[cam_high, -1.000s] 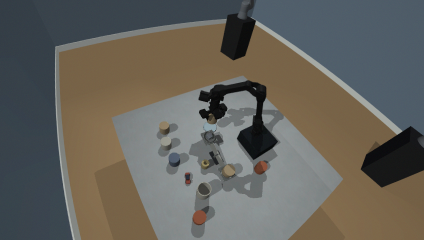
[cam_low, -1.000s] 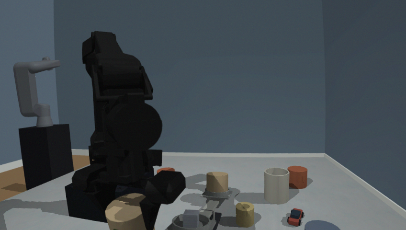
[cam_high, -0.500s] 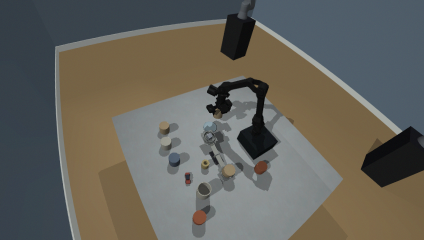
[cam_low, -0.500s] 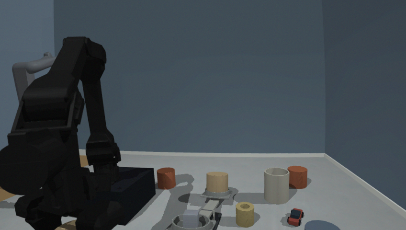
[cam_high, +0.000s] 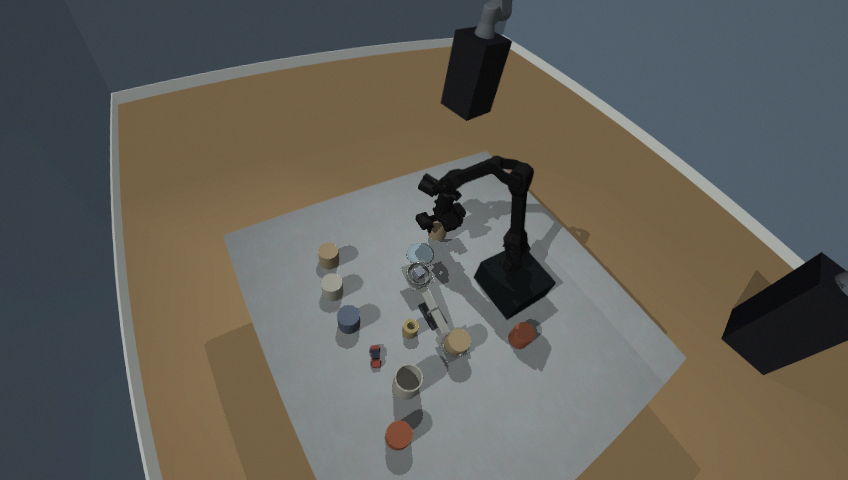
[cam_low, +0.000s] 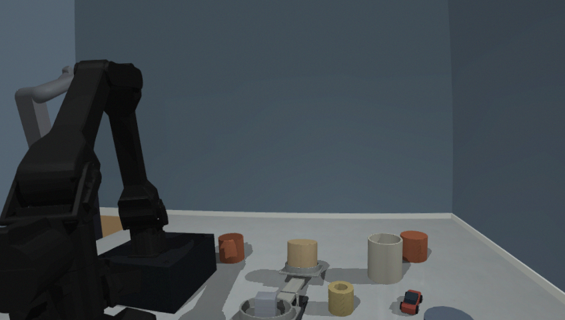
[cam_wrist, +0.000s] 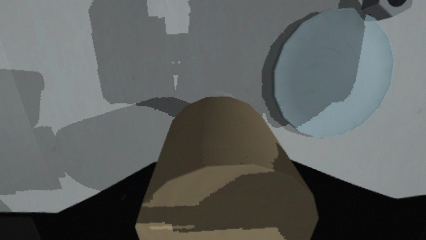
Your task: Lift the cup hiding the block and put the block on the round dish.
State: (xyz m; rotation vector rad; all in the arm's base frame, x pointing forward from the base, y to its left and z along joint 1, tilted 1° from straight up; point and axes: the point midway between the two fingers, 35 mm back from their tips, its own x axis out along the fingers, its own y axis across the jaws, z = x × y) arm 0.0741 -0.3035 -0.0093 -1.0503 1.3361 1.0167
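Fingers of the gripper (cam_high: 440,223) (cam_wrist: 225,200) grasp a tan cup (cam_high: 436,231) (cam_wrist: 225,145) near the dish (cam_high: 420,253) (cam_wrist: 332,72). The pale block (cam_high: 418,272) (cam_low: 265,303) sits uncovered in one end of the balance (cam_high: 435,310) (cam_low: 292,287); the other cup (cam_high: 457,342) (cam_low: 302,253) stands opposite. No writing is legible. The bottom edge cuts off the held cup in the wrist view; the exterior view hides it.

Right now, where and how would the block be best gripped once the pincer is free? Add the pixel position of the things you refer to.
From above, pinching two opposite upright sides near the top: the block (cam_high: 418,271) (cam_low: 266,303) looks box-shaped and rises above the rim of the ring-like holder (cam_high: 410,281) (cam_low: 244,308) around it, which would likely hinder a sideways approach.
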